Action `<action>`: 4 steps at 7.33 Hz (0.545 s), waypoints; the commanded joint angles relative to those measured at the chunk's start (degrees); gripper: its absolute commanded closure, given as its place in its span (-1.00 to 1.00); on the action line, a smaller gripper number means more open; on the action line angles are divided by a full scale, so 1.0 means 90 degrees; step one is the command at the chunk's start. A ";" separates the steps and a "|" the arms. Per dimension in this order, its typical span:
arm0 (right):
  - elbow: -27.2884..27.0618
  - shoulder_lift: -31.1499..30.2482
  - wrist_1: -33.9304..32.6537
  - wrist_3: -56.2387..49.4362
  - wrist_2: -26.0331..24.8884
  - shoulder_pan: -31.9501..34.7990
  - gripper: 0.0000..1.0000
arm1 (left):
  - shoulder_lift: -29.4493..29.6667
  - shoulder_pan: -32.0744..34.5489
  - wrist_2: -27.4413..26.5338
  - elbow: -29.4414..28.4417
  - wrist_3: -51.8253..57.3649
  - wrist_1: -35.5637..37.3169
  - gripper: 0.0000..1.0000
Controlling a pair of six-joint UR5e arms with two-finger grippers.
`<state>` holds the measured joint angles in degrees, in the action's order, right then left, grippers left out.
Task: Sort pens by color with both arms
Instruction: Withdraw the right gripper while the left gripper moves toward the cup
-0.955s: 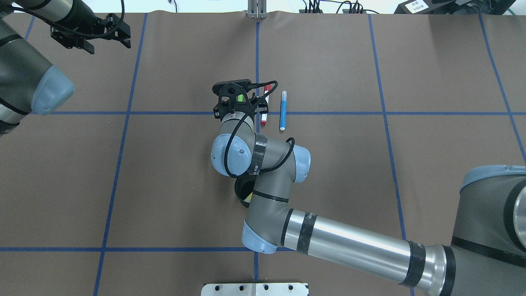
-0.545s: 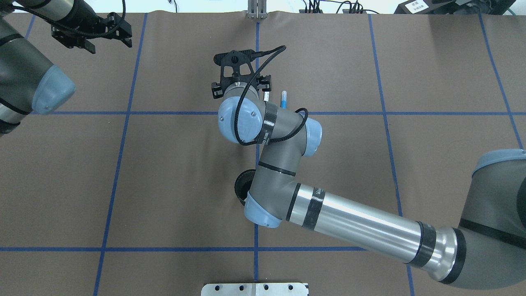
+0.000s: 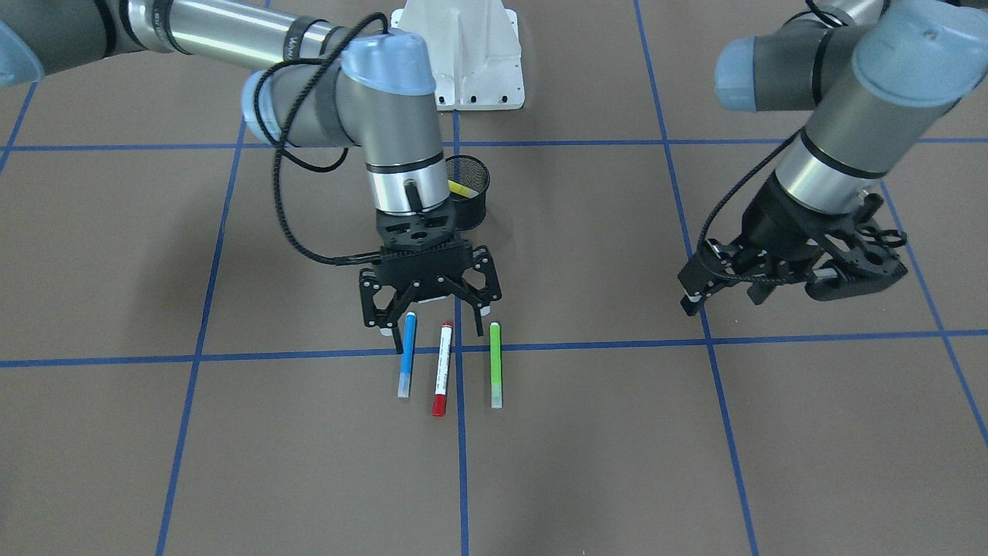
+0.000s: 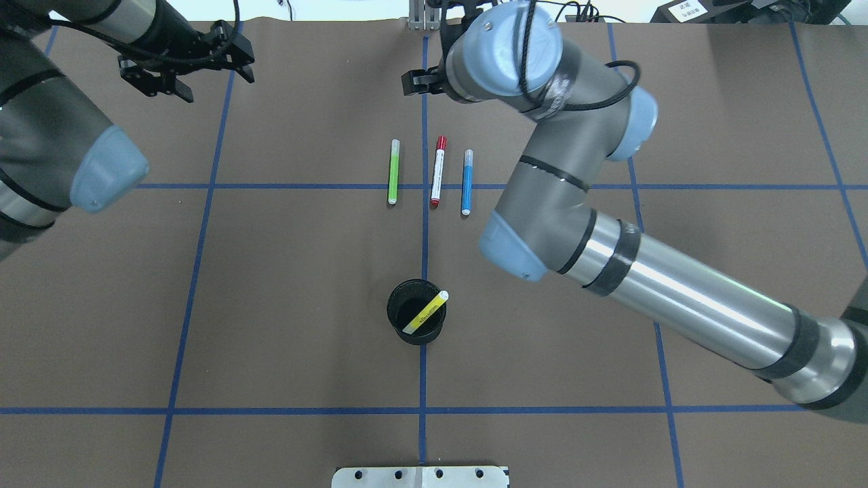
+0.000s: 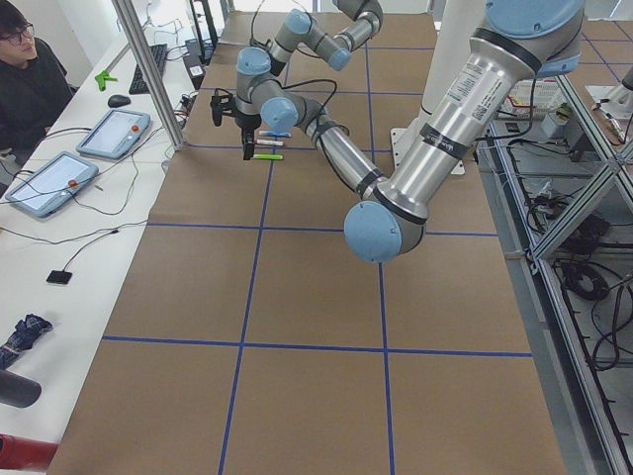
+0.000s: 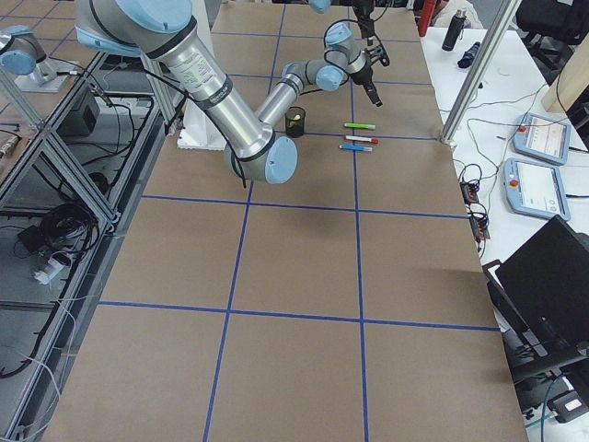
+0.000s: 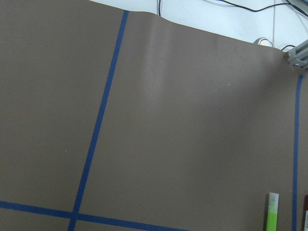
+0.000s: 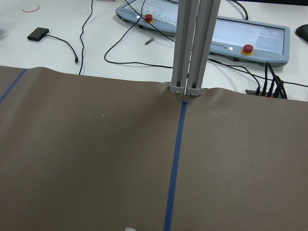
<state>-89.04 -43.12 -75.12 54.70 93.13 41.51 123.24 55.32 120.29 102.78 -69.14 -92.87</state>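
My right gripper hangs open over the table with nothing between its spread fingers, on the far side of the cup from my base. My left gripper is also open and empty. It is tilted and sits well apart from the cup, off to my left.

The front camera shows my right fingers plainly, their tips just above the near ends of the pens. From overhead my own wrist hides almost all of that gripper, but the overhead view gives the clearest look into the cup. My right wrist camera sees only brown paper, a blue tape line, a metal post and tablets past the table edge. My left wrist camera catches the tip of the green pen at its lower edge.

I count four pens and one cup. The green pen, the red-capped pen and the blue pen lie flat, side by side and apart, beyond the cup. The yellow pen leans inside the cup.

My right arm stretches in from my right past the cup, bends at the elbow and points its wrist down at a slant. My left arm is folded, and its wrist angles down towards the table.
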 commanded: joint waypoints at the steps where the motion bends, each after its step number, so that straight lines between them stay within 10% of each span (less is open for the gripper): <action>1: -0.0837 -0.0647 -0.0516 -0.0062 0.1529 0.0823 -1.00 | 0.0192 -0.1238 -0.0752 0.1017 -0.1073 0.1027 -1.00; 4: -0.1278 -0.1261 -0.1038 -0.0207 0.2736 0.1373 -1.00 | 0.0768 -0.2793 -0.1780 0.1471 -0.1933 0.1558 -1.00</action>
<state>-99.21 -51.73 -83.71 53.59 114.78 52.73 128.06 35.39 107.38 115.15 -82.77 -80.16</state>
